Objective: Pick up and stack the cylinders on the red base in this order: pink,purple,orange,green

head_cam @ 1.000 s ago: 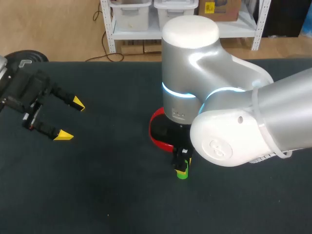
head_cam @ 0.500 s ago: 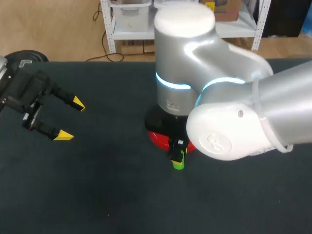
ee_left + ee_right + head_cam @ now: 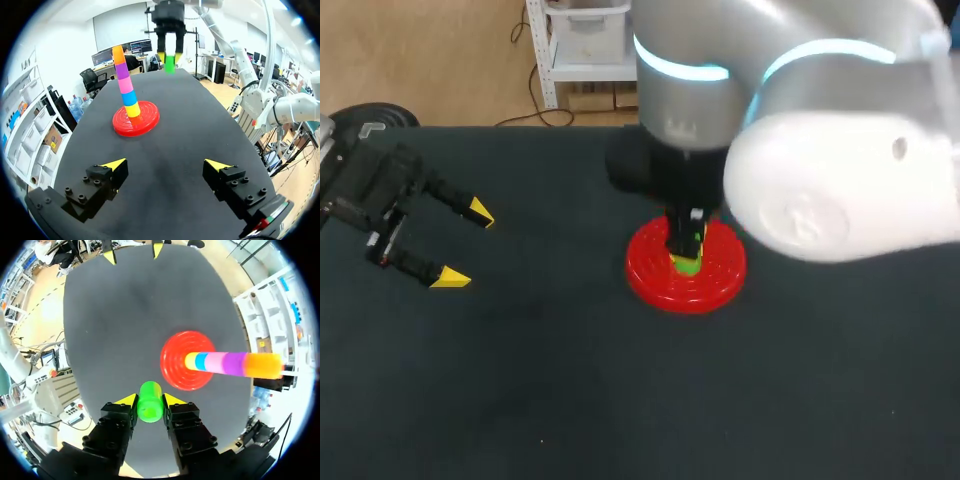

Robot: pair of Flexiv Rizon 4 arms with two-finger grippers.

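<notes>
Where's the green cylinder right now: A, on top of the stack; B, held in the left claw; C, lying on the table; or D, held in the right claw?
D: the right claw grips the green cylinder between both fingers, apart from the stack.

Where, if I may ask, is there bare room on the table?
Bare: between the left gripper and the red base, and the near strip of the table. Crowded: the base, with its stack and the right gripper nearby.

The dark, matte table (image 3: 520, 400) spreads wide from left to right; its far edge runs straight.
</notes>
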